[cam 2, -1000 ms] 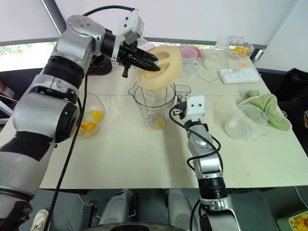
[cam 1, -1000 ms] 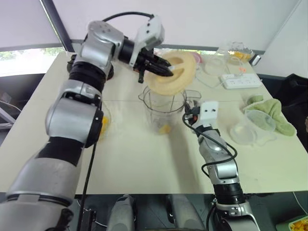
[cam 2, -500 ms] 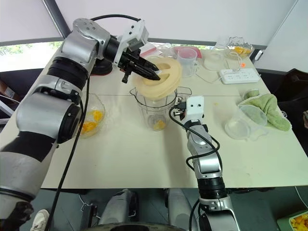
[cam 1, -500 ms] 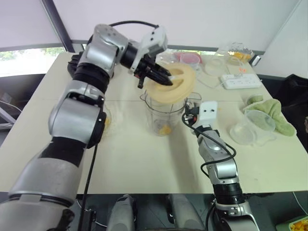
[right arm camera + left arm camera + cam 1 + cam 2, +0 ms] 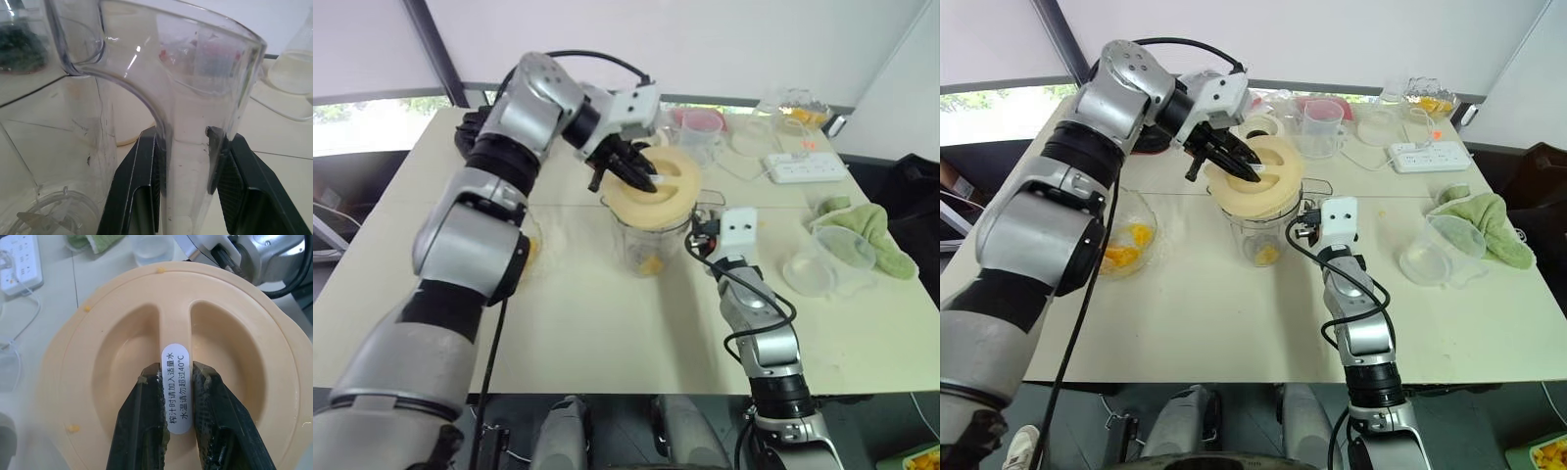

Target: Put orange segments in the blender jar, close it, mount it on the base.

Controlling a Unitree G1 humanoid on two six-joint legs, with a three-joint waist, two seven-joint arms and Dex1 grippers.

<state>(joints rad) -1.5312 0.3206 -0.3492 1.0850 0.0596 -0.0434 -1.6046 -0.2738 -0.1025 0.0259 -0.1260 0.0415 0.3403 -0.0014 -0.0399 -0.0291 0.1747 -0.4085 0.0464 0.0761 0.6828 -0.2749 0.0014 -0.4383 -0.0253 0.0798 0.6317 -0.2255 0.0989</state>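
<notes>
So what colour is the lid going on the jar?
Cream-yellow round plastic lid, clearest in the left wrist view.

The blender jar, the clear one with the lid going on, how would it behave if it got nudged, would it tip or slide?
The blender jar is tall, clear and nearly empty, so probably light and tip-prone. The right gripper clamps its handle, which likely steadies it. The cream lid, held by its ridge in the left gripper, looks rigid; pressing it off-centre could rock the jar.

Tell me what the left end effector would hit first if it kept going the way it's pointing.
The left end effector is clamped on the ridge of the cream lid, angled down at it. Going on, it would likely push the lid onto the blender jar directly beneath.
</notes>
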